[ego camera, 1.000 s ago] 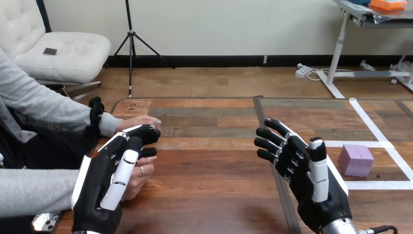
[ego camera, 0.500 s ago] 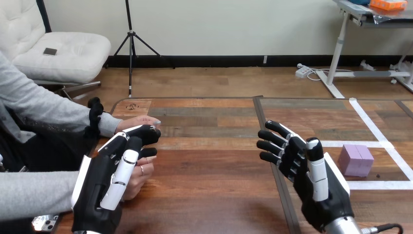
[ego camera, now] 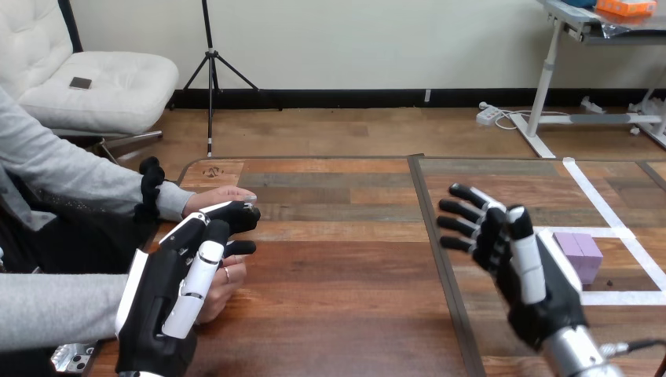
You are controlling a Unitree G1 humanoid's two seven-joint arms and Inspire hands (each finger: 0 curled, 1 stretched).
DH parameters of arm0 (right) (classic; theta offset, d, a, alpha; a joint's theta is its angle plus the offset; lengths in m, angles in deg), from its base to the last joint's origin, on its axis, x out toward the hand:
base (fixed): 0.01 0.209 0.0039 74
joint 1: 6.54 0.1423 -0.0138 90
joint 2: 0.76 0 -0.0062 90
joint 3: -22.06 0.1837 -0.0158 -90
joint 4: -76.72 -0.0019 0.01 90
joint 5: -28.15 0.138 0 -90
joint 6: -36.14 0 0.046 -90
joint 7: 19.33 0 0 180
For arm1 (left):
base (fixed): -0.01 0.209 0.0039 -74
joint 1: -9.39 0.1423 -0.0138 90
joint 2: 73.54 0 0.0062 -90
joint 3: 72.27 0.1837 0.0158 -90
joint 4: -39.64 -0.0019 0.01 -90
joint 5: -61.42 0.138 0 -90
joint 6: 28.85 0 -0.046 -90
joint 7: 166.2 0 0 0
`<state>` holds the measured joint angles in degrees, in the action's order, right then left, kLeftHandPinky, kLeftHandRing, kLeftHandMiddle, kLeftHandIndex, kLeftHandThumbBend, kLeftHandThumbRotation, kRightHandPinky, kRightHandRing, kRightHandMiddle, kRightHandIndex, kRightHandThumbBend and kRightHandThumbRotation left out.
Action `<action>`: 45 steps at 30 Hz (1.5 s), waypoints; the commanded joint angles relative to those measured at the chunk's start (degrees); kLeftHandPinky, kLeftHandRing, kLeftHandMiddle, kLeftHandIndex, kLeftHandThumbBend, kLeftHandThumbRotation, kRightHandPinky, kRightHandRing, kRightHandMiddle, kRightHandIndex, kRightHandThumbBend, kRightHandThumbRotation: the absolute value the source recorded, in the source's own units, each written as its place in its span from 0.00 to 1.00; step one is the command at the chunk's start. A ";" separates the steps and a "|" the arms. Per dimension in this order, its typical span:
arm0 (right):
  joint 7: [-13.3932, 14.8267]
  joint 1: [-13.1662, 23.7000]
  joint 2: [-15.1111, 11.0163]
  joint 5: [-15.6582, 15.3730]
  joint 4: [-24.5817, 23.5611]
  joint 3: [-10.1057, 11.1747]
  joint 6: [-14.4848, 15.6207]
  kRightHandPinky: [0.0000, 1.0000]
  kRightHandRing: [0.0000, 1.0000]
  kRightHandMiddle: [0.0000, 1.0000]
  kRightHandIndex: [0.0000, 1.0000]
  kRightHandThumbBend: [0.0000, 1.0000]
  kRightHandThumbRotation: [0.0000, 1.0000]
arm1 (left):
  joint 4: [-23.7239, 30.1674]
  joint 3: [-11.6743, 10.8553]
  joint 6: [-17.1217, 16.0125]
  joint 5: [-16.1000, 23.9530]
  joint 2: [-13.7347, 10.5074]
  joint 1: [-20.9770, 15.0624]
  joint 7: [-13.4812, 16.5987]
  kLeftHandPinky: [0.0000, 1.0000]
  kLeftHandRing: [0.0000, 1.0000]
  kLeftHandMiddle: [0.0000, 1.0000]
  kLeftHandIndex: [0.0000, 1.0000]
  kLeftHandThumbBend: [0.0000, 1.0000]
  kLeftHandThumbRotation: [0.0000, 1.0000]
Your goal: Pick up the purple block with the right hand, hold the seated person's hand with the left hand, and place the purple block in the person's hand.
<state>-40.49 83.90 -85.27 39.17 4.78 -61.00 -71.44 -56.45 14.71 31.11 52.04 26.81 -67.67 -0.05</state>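
No legible text, no readable labels, numbers or signs

There are two robot hands over the desk (ego camera: 345, 275): the left robot hand (ego camera: 169, 302) near the desk's left edge and the right robot hand (ego camera: 514, 263) toward its right edge. Two hands of the person show at the left edge. The person's farther hand (ego camera: 210, 196) is just beyond the left robot hand, and the person's nearer hand (ego camera: 224, 287) is right beside it. One purple block (ego camera: 577, 257) lies on the desk near the right edge. Three strips of white tape (ego camera: 601, 203) lie around the block. One dark seam (ego camera: 432, 236) runs from the desk's far edge to its near edge.
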 commanded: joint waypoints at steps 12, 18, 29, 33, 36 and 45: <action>2.71 13.21 -4.96 -2.52 9.41 2.49 -2.12 0.78 0.82 0.84 0.85 0.98 0.99 | 1.75 -0.34 -1.03 1.04 -0.30 -3.15 0.40 0.65 0.76 0.72 0.66 0.47 0.79; 3.89 16.51 -6.30 -3.73 14.34 2.95 -3.60 0.78 0.82 0.84 0.85 0.99 0.97 | 1.92 -0.44 -0.85 1.08 -0.31 -3.09 0.44 0.64 0.76 0.72 0.66 0.46 0.80; 9.71 21.87 -9.00 -9.33 23.97 2.62 -8.62 0.75 0.81 0.82 0.84 0.94 0.96 | 1.67 -0.45 -0.99 0.90 -0.52 -3.16 0.14 0.62 0.75 0.72 0.66 0.45 0.80; 10.33 24.13 -9.77 -9.74 27.68 2.94 -9.69 0.76 0.82 0.83 0.84 0.91 0.95 | 1.43 -0.48 -1.44 1.15 -0.52 -3.24 0.23 0.62 0.75 0.72 0.66 0.46 0.81; 11.11 25.60 -10.39 -10.31 30.07 2.99 -10.20 0.77 0.83 0.84 0.85 0.90 0.94 | 1.73 -0.46 -1.16 1.27 -0.45 -3.07 0.47 0.62 0.75 0.72 0.66 0.47 0.81; 14.25 29.29 -12.49 -13.14 35.49 2.30 -10.37 0.80 0.85 0.85 0.86 0.83 0.89 | 1.32 -0.47 -1.40 1.22 -0.48 -3.30 0.47 0.61 0.74 0.71 0.65 0.46 0.82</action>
<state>-28.32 106.47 -95.37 27.16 37.76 -58.57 -80.09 -56.45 14.59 30.85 53.12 26.52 -67.71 0.36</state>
